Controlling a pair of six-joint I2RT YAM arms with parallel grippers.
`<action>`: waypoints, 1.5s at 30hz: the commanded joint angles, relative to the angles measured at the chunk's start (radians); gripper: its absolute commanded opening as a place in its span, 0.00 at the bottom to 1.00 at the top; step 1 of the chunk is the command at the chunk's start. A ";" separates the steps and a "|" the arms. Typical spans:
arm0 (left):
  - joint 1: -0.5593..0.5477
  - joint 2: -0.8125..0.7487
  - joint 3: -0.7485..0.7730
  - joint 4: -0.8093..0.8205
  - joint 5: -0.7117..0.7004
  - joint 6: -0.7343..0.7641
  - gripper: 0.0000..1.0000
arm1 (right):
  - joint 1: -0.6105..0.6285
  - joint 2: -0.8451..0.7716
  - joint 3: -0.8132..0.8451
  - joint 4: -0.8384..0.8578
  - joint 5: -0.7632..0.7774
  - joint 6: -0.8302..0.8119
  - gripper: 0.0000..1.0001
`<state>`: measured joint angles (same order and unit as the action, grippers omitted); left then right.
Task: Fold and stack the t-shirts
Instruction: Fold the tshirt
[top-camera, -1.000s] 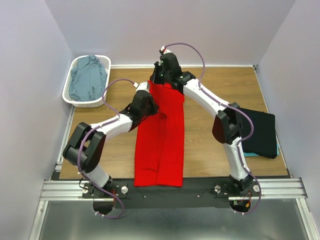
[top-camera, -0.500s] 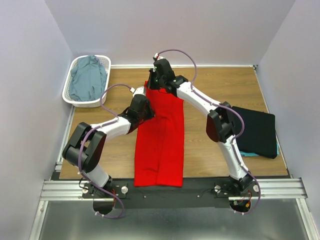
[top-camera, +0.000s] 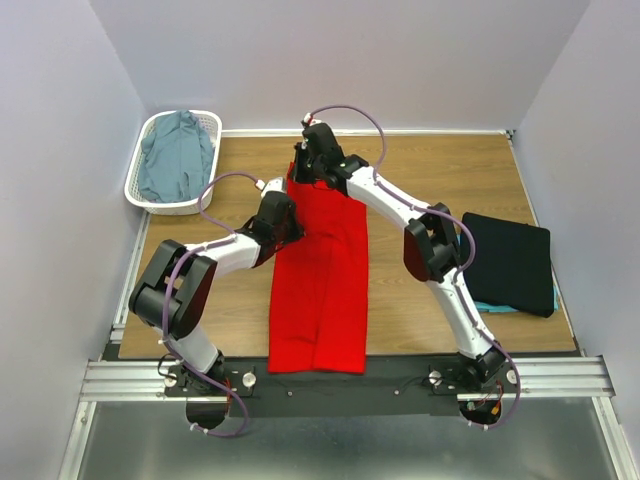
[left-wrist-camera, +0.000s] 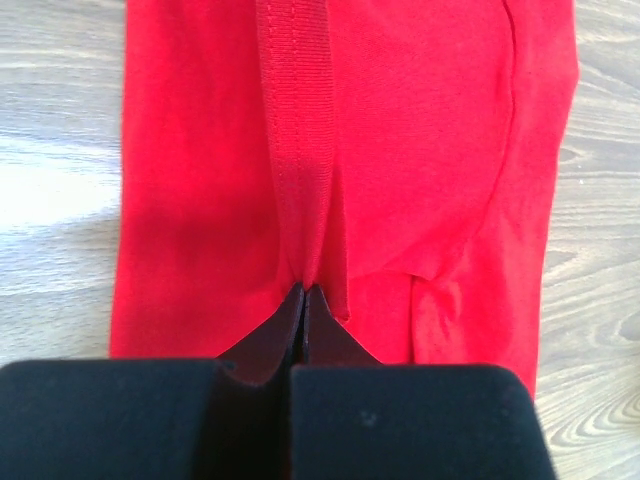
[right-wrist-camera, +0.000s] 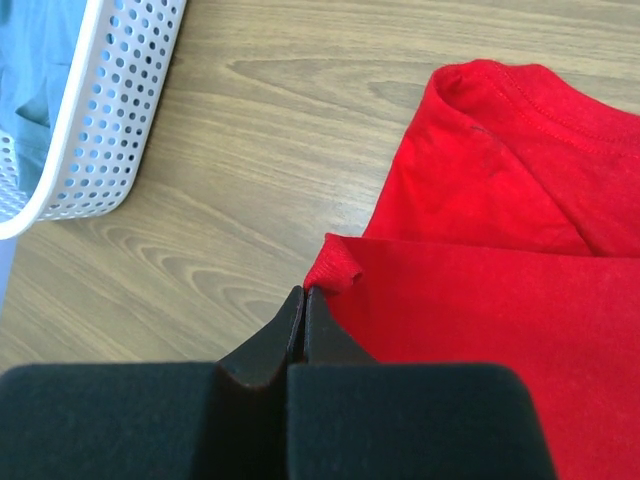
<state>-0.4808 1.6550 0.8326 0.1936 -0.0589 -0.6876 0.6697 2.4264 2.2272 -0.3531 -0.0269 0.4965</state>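
Left fingers (left-wrist-camera: 262, 345) pinch shut on a raised hem strip of the red t-shirt (top-camera: 320, 290), cloth lying flat ahead of them. Right fingers (right-wrist-camera: 262, 345) clamp its bunched corner; wood counter (right-wrist-camera: 250, 130) runs ahead to the white basket (right-wrist-camera: 95, 110), upper left. Black t-shirt (top-camera: 510, 260) lies well to their right.
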 joint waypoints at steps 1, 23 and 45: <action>0.007 0.025 -0.026 -0.019 0.044 -0.012 0.00 | 0.002 0.033 0.078 0.071 -0.004 -0.004 0.02; 0.028 -0.087 -0.075 0.003 0.081 -0.036 0.38 | 0.002 0.083 0.138 0.069 -0.044 0.011 0.59; 0.042 0.126 0.350 -0.192 -0.024 0.049 0.11 | 0.266 -0.835 -1.021 -0.069 0.274 0.203 0.59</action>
<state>-0.4442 1.7046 1.1103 0.0357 -0.0753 -0.6815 0.8227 1.6135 1.3415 -0.3370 0.1509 0.6189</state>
